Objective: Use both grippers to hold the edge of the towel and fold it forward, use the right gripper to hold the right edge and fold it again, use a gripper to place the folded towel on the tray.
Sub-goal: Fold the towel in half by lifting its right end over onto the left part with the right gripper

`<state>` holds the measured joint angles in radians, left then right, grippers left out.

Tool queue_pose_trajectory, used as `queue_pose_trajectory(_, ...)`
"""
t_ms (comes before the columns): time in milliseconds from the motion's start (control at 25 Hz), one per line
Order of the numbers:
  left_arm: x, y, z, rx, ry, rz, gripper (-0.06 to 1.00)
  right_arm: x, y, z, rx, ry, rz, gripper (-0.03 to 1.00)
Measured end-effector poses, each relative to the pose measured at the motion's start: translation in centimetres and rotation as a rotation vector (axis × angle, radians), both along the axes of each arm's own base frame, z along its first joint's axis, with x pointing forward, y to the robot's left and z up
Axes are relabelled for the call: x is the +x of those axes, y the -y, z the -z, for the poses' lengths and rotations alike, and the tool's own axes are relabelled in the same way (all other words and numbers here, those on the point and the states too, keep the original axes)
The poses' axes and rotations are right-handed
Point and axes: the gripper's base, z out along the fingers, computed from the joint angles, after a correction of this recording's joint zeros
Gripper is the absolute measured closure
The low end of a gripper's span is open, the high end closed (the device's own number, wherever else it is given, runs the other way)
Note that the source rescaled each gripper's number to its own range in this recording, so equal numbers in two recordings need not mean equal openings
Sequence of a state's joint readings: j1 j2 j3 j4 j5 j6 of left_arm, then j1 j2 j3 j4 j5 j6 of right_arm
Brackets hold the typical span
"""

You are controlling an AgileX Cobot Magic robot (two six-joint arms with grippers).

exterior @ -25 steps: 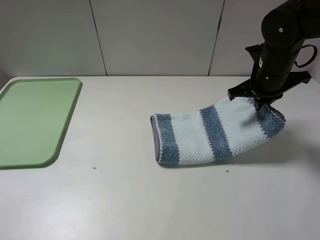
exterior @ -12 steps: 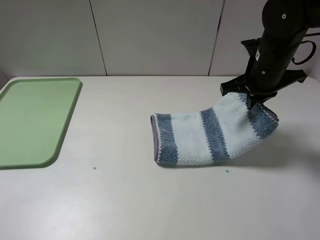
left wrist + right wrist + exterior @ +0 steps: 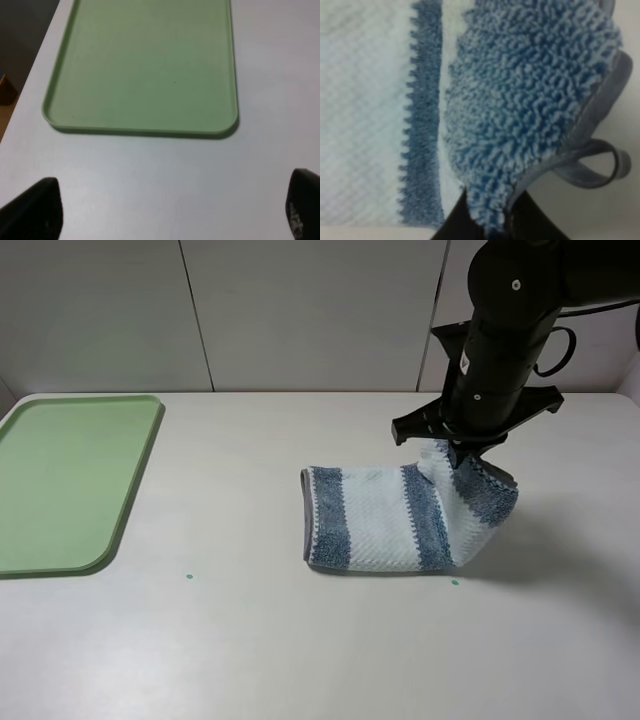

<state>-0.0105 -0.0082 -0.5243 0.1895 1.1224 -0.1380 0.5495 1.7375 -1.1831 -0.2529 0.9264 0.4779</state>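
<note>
Towel [image 3: 380,520] edge pinched, raised by right gripper [image 3: 462,453]; left gripper [image 3: 167,210] — jaws wide — near tray [image 3: 145,132]

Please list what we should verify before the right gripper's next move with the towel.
1. Grip: the right gripper is shut on the towel at its right edge: ok.
2. Fold: the right edge is lifted and curled toward the left end, not yet laid down: ok.
3. Anchor: the towel's left end rests on the table: ok.
4. Clearance: the left gripper is open, over the table by the tray, away from the towel: ok.
5. Tray: nothing shows on it: ok.
6. Layers lined up under the lifted part: cannot tell.
</note>
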Motion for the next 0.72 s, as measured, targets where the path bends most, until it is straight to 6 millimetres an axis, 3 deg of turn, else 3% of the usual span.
queue_pose_trajectory(720, 0.0, 0.0, 0.0, 0.000, 0.000, 0.000, 0.08, -1.5, -3.8, -0.8, 0.098, 0.033, 0.032, 0.92)
